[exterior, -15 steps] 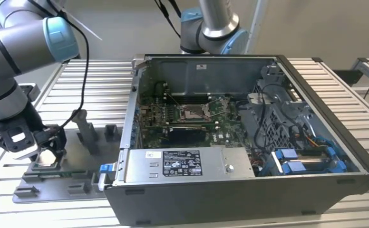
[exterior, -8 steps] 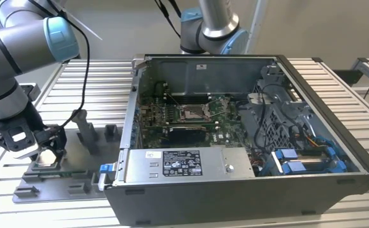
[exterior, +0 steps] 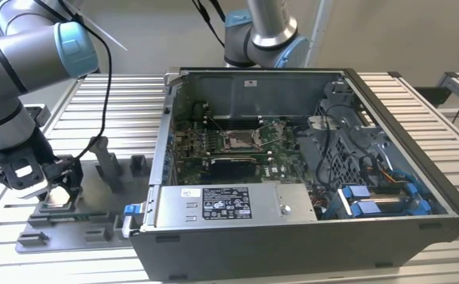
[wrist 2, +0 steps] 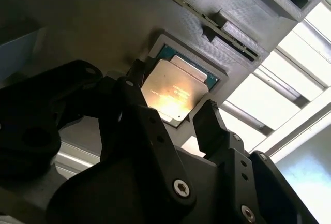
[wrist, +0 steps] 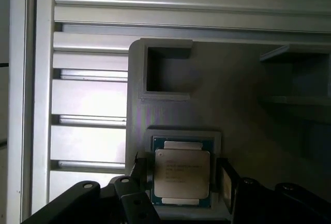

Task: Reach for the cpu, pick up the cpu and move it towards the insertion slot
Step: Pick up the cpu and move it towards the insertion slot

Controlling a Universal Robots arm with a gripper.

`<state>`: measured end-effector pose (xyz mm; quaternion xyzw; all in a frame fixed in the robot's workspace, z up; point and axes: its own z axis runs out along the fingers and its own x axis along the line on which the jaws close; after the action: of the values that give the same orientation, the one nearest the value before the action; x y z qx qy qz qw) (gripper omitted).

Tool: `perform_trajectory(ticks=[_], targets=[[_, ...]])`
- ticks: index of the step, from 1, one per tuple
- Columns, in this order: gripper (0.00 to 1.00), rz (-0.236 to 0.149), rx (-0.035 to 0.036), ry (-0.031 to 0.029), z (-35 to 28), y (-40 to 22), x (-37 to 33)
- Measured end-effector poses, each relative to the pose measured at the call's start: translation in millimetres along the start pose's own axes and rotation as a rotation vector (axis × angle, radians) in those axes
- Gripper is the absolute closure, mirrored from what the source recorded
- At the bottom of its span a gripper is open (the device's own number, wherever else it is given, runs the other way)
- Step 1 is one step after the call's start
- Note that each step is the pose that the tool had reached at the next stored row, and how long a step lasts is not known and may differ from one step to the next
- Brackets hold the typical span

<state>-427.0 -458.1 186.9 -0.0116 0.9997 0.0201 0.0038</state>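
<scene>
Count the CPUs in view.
1. The cpu lies in the grey fixture's recess, the open end effector straddling it. Others could be hidden inside the case.

**Slatted metal table with a tray and an open computer**

The table (exterior: pixel 119 100) is made of pale metal slats running side by side, with narrow dark gaps between them. The slats also show in both wrist views (wrist: pixel 88 100) (wrist 2: pixel 269 94).

Two things rest directly on it. On the exterior view's left lies a flat grey plastic tray (exterior: pixel 95 216), moulded with square recesses and raised blocks, with upright posts (exterior: pixel 107 165) rising from it. The cpu (wrist: pixel 182 175) lies flat in one of the tray's recesses (wrist 2: pixel 173 89), close to the tray's edge.

Just beside the tray, towards the exterior view's right, stands a dark computer case (exterior: pixel 293 248) with its side open upward.
</scene>
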Motion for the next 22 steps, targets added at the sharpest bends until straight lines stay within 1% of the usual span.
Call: perform_trajectory(ticks=[8,9,18,20,22], targets=[[0.0,0.0,0.0,0.0,0.1,0.0,0.0],[1.0,0.0,0.0,0.0,0.0,0.0,0.0],[1.0,0.0,-0.0001,-0.0001,0.1,0.0,0.0],[1.0,0.0,-0.0003,0.0001,-1.0,0.1,0.0],[1.0,0.0,-0.0001,0.0015,-3.7,0.1,0.0]])
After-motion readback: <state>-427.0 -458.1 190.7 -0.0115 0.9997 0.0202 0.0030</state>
